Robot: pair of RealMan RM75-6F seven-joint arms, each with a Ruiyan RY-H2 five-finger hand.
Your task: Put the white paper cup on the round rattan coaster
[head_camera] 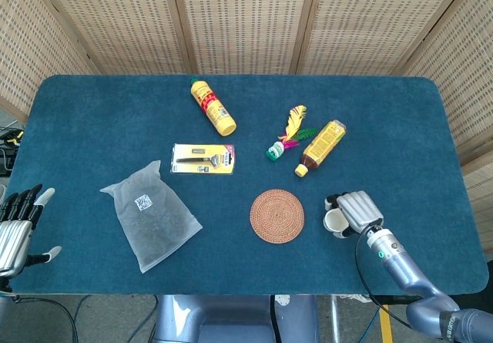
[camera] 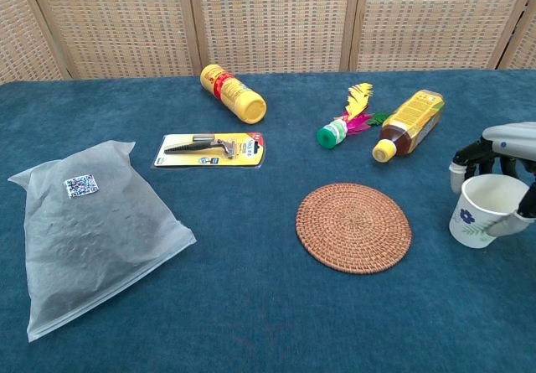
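The white paper cup (head_camera: 333,221) (camera: 479,218), printed with a blue flower, stands on the blue cloth just right of the round rattan coaster (head_camera: 276,216) (camera: 353,226). My right hand (head_camera: 358,212) (camera: 502,151) grips the cup, with its fingers curled round the far side and the thumb against the near right wall. The cup leans slightly and still sits on the cloth, apart from the coaster. My left hand (head_camera: 17,227) hangs open off the table's left edge, holding nothing, and shows only in the head view.
A clear plastic bag (head_camera: 152,223) lies at the front left. A packaged razor (head_camera: 202,159), a yellow bottle (head_camera: 212,106), a feather shuttlecock (head_camera: 286,136) and an amber bottle (head_camera: 321,147) lie behind the coaster. A rattan screen (head_camera: 246,19) stands behind the table.
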